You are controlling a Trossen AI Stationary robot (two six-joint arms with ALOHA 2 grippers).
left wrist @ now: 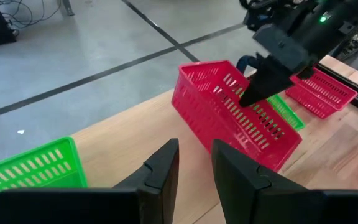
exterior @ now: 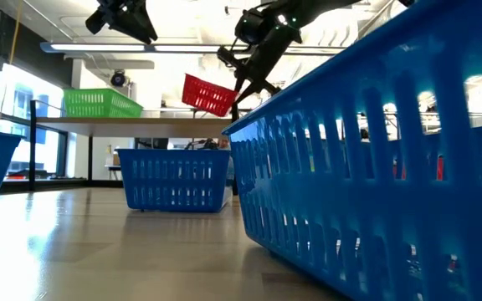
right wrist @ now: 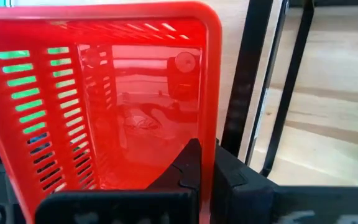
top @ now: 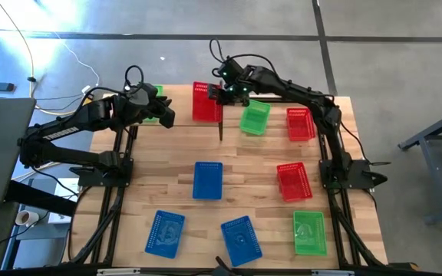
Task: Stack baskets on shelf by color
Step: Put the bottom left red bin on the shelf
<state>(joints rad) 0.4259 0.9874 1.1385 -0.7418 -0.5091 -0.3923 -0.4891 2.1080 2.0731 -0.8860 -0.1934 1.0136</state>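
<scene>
A red basket (top: 204, 102) is tilted over the shelf (top: 179, 109) at the table's far edge, with my right gripper (top: 221, 94) shut on it. One green basket (top: 152, 103) stands on the shelf's left part, seen on the board in the low view (exterior: 100, 102). My left gripper (left wrist: 194, 155) hovers open just right of that green basket and touches nothing. On the table lie three blue baskets (top: 207, 180), two more red ones (top: 300, 124) and two more green ones (top: 255, 117). My right gripper (right wrist: 205, 163) pinches the red basket's long side wall (right wrist: 207, 134) at its rim, one finger inside and one outside. It comes slanting down from the table's right (left wrist: 257, 93). The basket hangs tilted (exterior: 207, 94). Whether its low edge touches the shelf I cannot tell.
The shelf's black frame posts (top: 221, 129) stand below the red basket. A blue basket (exterior: 375, 167) fills the near right of the low view. Bare wood lies on the shelf between the green and red baskets. Cables trail on the floor beyond the far edge.
</scene>
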